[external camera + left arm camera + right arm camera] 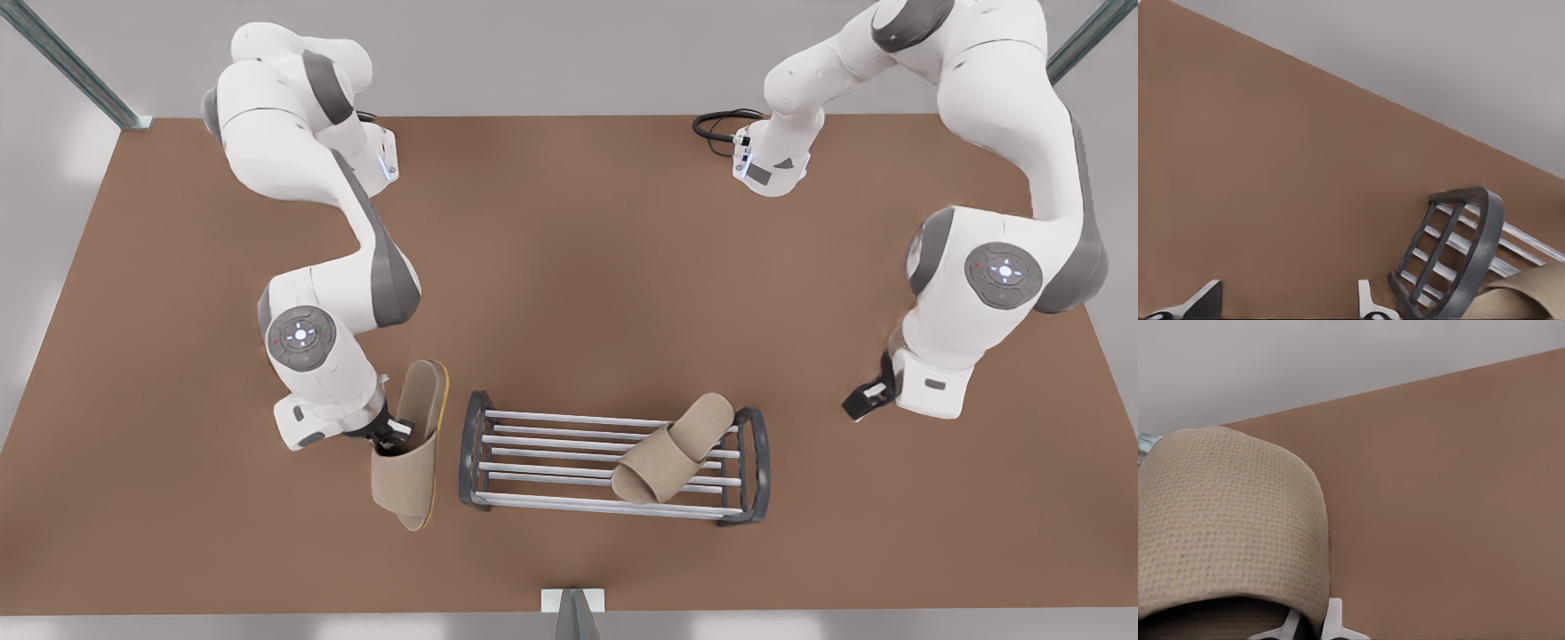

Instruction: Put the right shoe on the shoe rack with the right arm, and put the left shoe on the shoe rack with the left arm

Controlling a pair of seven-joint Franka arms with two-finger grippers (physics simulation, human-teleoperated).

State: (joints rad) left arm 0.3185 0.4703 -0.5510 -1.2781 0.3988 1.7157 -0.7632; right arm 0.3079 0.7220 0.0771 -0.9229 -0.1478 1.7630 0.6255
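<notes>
On the brown desk (569, 267), lower left, my right hand (388, 433) grips the right slipper (404, 480) beside the shoe rack (468, 444). It looks soft and light, best held by its strap. My left hand (861, 402) waits, released.

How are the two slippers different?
The rack slipper lies flat across the shoe rack's bars; the held slipper is tipped on edge beside the rack. Nothing grips the rack slipper; the right gripper pinches the held slipper. The left gripper waits open, off to the side. Both are beige.
</notes>
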